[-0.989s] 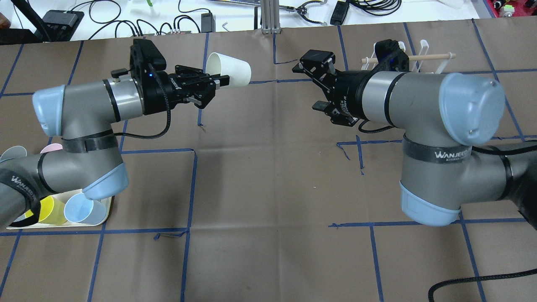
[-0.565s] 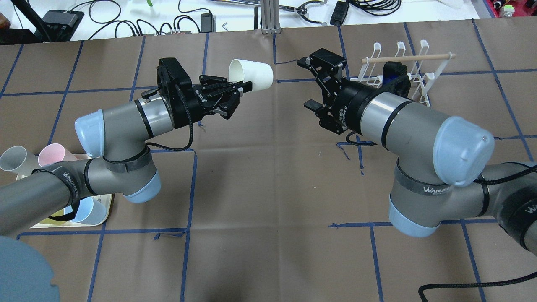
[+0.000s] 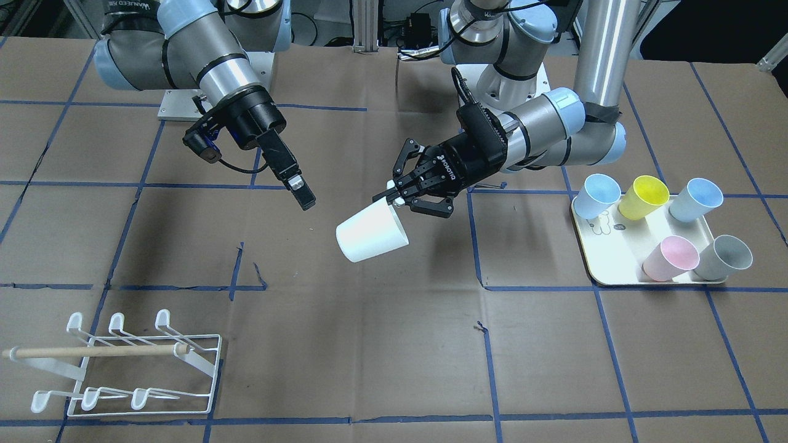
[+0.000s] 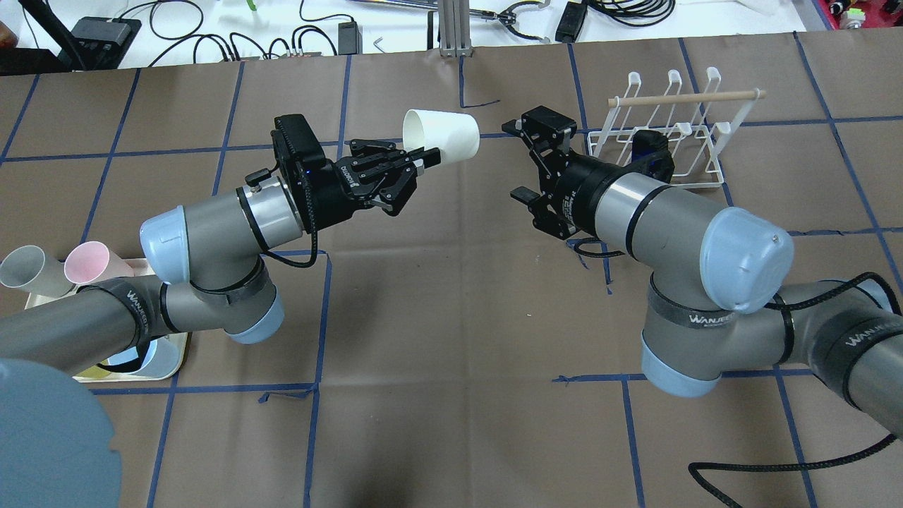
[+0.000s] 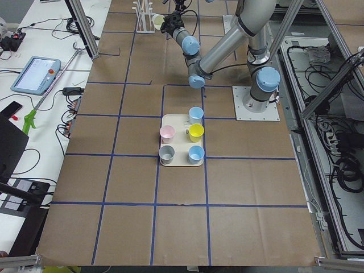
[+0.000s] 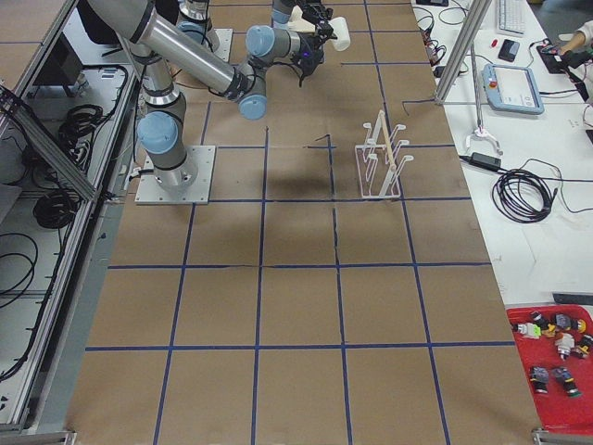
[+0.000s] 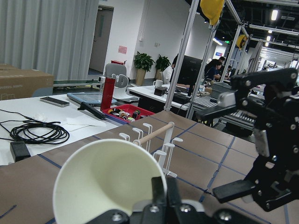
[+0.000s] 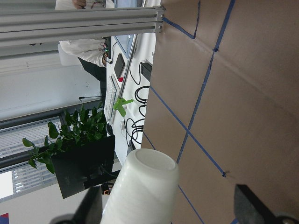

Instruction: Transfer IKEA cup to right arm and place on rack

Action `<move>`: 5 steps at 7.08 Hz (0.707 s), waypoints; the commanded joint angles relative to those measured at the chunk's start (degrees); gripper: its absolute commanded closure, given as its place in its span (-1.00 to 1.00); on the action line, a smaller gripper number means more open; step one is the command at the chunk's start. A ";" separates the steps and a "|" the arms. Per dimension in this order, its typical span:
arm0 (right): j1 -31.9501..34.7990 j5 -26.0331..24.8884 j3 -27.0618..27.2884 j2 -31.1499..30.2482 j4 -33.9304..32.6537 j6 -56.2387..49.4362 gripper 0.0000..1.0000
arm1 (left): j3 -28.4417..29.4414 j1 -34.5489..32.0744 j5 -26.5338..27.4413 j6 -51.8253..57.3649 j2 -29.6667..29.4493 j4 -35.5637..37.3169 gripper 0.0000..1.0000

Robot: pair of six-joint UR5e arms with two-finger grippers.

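The left claw [image 4: 423, 158] pinches the rim wall of the white cup [image 4: 444, 137]. The left wrist view shows one finger [image 7: 159, 191] inside the mouth, a detail the overhead view does not give. The cup hangs on its side above the middle of the bench [image 4: 451, 317], its closed base turned toward the right claw [image 4: 516, 159] and apart from it. Overhead, that claw's two fingers stand spread wide; from the front they line up edge-on and read as one. The right wrist view meets the cup's base and side wall at a slant, with its own fingers only dark blurs at the bottom edge. Both forearms reach inward, wrists roughly level. The rack [image 3: 92, 352] stands on the bench beyond the right wrist, partly covered by it overhead and whole from the front. Overhead the left arm hides most of the tray [image 3: 615, 271]; the front view shows five coloured cups [image 3: 643, 197] on it.
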 commanded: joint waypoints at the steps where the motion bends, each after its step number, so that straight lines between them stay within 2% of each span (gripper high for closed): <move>1: 0.49 0.24 -0.84 2.08 -0.34 8.42 -0.99 | 0.03 -0.03 -0.31 -2.41 -0.59 2.87 0.94; 5: 2.95 -0.11 -3.56 2.34 0.71 10.49 -0.97 | 0.03 -0.03 -0.31 -2.50 -0.50 2.87 0.93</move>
